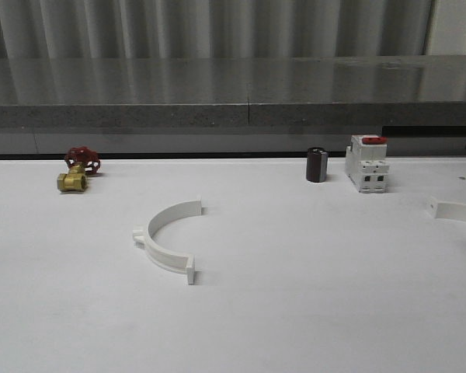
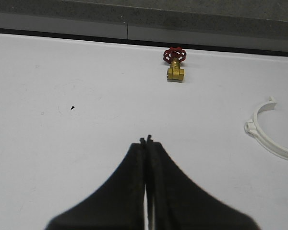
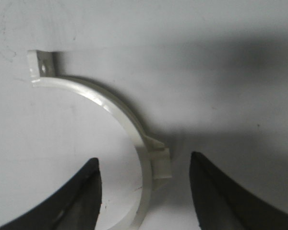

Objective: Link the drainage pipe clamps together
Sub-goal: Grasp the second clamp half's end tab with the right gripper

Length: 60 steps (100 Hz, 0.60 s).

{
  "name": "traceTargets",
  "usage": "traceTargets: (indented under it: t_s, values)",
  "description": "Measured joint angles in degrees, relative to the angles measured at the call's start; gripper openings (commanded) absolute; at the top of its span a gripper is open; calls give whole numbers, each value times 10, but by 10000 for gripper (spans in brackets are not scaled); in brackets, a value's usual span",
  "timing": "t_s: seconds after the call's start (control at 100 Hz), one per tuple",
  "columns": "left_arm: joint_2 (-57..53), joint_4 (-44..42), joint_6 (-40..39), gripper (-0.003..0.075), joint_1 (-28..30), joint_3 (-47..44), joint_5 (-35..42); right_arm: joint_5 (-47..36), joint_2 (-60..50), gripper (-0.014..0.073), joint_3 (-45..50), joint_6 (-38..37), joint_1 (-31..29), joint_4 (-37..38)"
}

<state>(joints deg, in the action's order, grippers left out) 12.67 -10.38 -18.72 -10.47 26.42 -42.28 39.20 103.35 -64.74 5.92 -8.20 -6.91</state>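
**Reaching for the second half-ring, the first one lying untouched**

Lying flat on the white table [image 1: 295,311], the two drainage pipe clamps are well apart. One half-ring [image 1: 168,241] sits left of centre in the front view, its open side turned toward the right and back, a square tab at each end and one on its outer curve. The other half-ring [image 3: 125,124] lies at the table's right edge in the front view, cut off by the frame. In the right wrist view it runs between the fingers of the right gripper [image 3: 144,191], whose jaws stand wide open with the outer tab in the gap between them; they hold nothing, and I cannot tell whether the pads touch the plastic.

The left gripper [image 2: 147,143] hangs over bare table with its jaws pressed together and empty, the first half-ring off to one side of it.

A brass valve with a red handle [image 1: 78,172], a dark cylinder [image 1: 317,165] and a white breaker with a red top [image 1: 366,163] stand along the back, away from both clamps.

By my reading the step in hand is the pick-up of the right-hand half-ring. Next, the jaws need to close squarely on the band near the tab, then carry it over so the end tabs meet.
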Motion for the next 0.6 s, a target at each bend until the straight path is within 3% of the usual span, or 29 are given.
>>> traceTargets:
  t_s: [0.6]
  values:
    - [0,0,0,-20,0,0,0,-10,38,426,-1,12,0,0]
